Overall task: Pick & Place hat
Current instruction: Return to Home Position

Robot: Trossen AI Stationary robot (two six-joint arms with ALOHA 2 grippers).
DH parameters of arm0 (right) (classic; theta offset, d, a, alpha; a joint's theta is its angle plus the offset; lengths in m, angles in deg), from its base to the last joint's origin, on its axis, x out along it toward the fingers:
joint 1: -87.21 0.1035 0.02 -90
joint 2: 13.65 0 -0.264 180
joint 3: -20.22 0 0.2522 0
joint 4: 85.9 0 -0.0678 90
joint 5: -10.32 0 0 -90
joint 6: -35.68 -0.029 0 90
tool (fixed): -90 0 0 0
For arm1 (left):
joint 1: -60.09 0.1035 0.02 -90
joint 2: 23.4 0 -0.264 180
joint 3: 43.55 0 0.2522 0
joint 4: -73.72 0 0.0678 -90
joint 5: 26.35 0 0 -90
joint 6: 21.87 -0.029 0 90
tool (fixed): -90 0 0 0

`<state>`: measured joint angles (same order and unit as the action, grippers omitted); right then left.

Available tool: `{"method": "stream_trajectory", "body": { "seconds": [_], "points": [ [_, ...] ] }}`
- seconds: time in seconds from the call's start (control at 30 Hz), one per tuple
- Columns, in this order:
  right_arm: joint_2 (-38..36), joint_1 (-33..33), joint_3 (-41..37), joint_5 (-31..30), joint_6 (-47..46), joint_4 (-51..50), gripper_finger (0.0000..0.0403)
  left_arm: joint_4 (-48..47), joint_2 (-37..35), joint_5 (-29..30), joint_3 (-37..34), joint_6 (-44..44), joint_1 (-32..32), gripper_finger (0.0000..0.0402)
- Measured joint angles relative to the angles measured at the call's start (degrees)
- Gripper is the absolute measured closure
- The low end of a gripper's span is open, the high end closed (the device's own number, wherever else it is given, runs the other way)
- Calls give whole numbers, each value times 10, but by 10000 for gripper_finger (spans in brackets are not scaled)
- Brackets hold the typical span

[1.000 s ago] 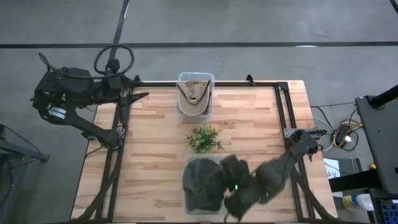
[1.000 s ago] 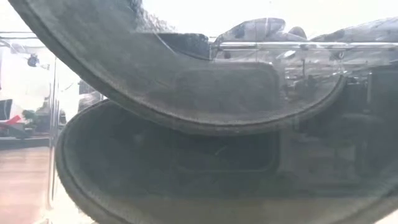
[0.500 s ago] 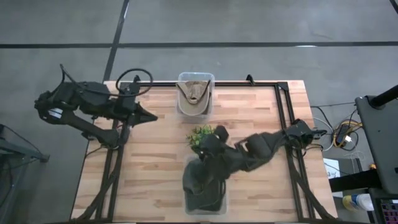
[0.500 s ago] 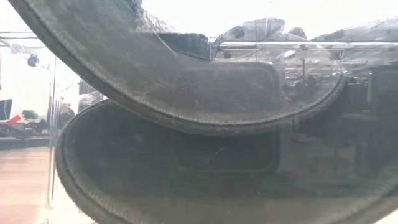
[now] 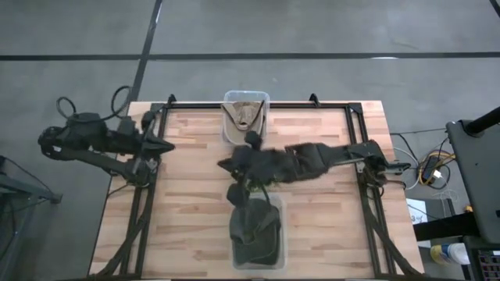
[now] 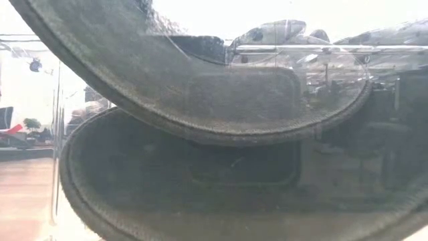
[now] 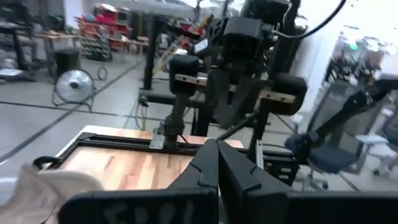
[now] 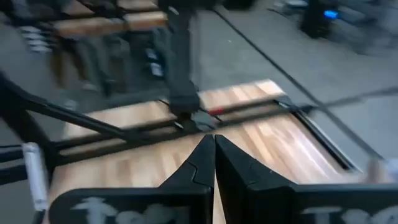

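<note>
A dark hat (image 5: 255, 230) lies in a clear bin (image 5: 280, 248) at the table's near middle; its brim (image 6: 200, 100) fills the low view, pressed against the bin's wall. A tan hat (image 5: 244, 117) lies in a second clear bin (image 5: 266, 98) at the far edge, and it also shows in the left wrist view (image 7: 37, 186). My right gripper (image 5: 225, 165) reaches across the table's middle between the two bins, shut and with nothing in it (image 8: 214, 146). My left gripper (image 5: 169, 146) hovers at the table's left edge, shut and with nothing in it (image 7: 217, 155).
A small green plant (image 5: 251, 184) sits between the bins, partly under my right arm (image 5: 312, 160). A black metal frame (image 5: 355, 125) runs along the table's far edge and sides. Bare wood (image 5: 187, 211) lies to the near left.
My right gripper has swung from beside the dark hat's bin toward the far and left, over the plant. The dark hat stays in its bin. My left gripper has shut, moved toward the near edge, then drawn back to the left edge.
</note>
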<state>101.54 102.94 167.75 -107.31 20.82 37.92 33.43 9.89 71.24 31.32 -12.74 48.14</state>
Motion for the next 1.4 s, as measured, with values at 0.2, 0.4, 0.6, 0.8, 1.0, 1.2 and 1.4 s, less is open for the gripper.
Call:
{"method": "stream_trajectory", "body": {
  "seconds": [0.2, 0.4, 0.6, 0.8, 1.0, 1.2, 1.4],
  "points": [
    [-1, -53, -51, 138, 38, 132, 395, 6, -67, 26, -58, 21, 0, 401],
    [-30, -83, -127, 167, 41, 176, 395, 0, -87, 25, -78, 70, 0, 401],
    [-125, -109, -329, 245, 31, 413, 395, -15, -90, 26, -79, 47, 0, 401],
    [-253, -131, -544, 237, 1, 496, 395, -47, -90, 71, -79, -54, 0, 401],
    [-413, -125, -704, 87, -59, 423, 394, -89, -88, 107, -93, -83, 1, 401],
    [-569, -93, -864, -53, -77, 438, 394, -6, -93, 133, -174, -61, 1, 401],
    [-689, -87, -980, -120, 8, 397, 394, 88, -106, 134, -276, -34, 1, 401]
  ]
}}
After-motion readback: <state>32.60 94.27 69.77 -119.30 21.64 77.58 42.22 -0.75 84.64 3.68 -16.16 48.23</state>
